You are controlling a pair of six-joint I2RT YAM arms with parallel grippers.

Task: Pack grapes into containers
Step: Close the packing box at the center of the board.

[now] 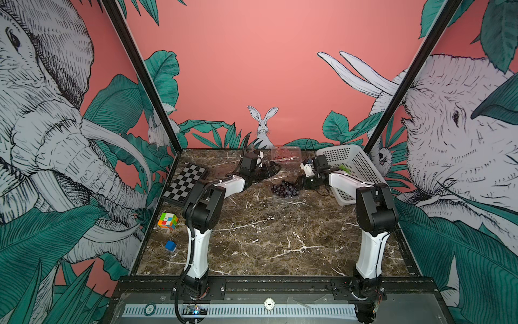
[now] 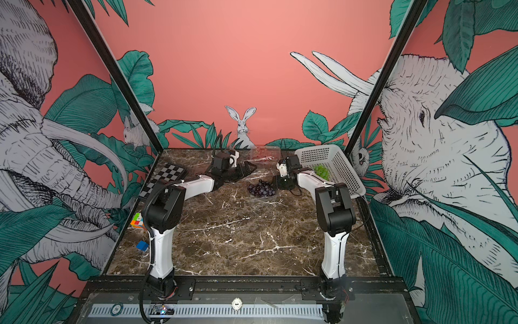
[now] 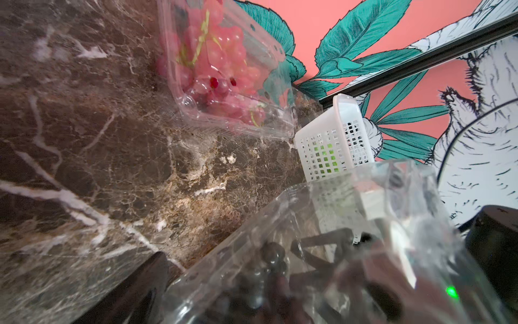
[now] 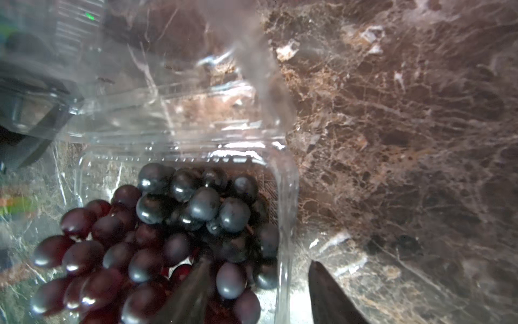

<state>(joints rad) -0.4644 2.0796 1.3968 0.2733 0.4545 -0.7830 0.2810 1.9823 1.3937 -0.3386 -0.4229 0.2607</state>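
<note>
Dark purple grapes (image 1: 284,189) (image 4: 168,224) lie in a clear container (image 4: 283,224) at the table's back middle. Its lid (image 3: 336,224) stands raised. My right gripper (image 4: 258,283) (image 1: 304,183) is open and straddles the container's wall, with one finger (image 4: 193,289) among the grapes and the other outside. My left gripper (image 1: 273,169) (image 3: 260,303) is open wide on the container's far side, and the clear lid lies across between its fingers. A second container (image 1: 286,153) (image 3: 224,84) at the back holds red grapes (image 3: 213,56). Green grapes (image 2: 321,171) sit in the white basket.
The white perforated basket (image 1: 356,168) stands tilted at the back right, close behind my right arm. A checkerboard (image 1: 186,181) lies at the back left. A Rubik's cube (image 1: 167,220) and a blue cube (image 1: 170,246) sit along the left edge.
</note>
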